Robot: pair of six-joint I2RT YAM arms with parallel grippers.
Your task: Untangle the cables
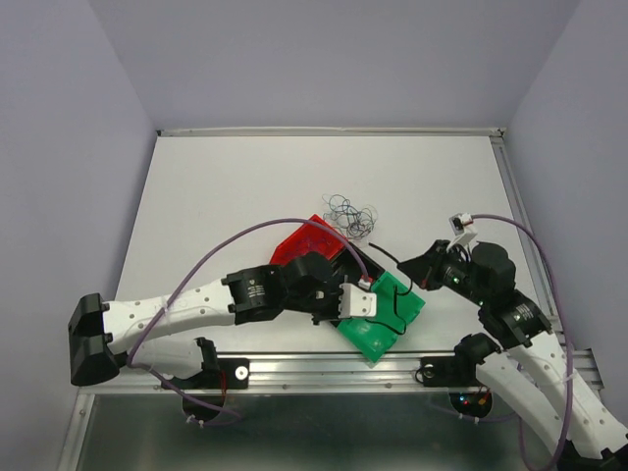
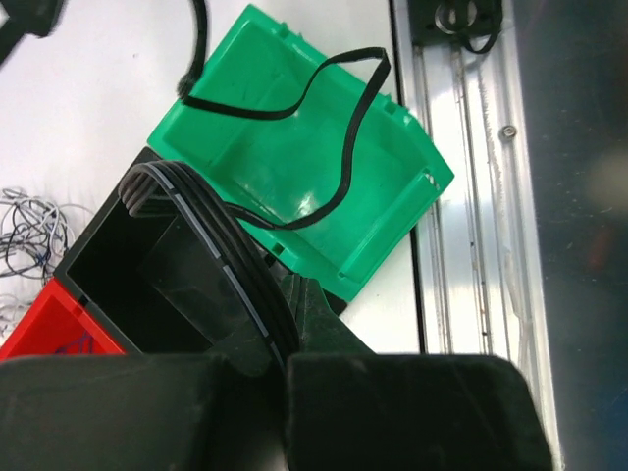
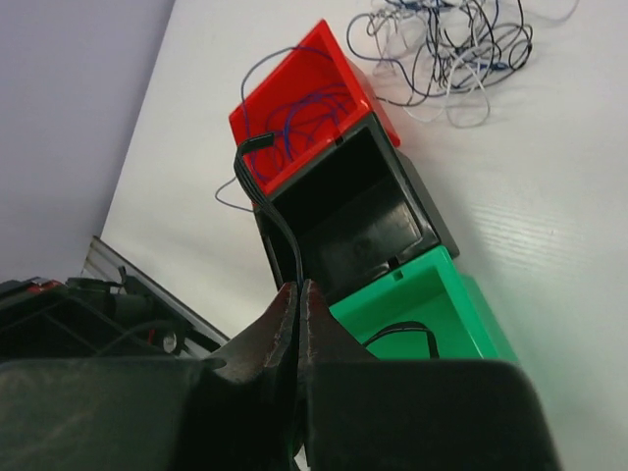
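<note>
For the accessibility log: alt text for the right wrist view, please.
The right pincer is shut on a thin black cable rising over an open black plastic bin between a red bin and a green bin; tangled thin wires lie beyond.

Three bins (image 1: 378, 339), one tangle of cables (image 1: 351, 214), two arms (image 1: 177, 309).

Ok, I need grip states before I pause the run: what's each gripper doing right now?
Left gripper: closed on black cable strands.
Right gripper: closed on a thin black cable.
</note>
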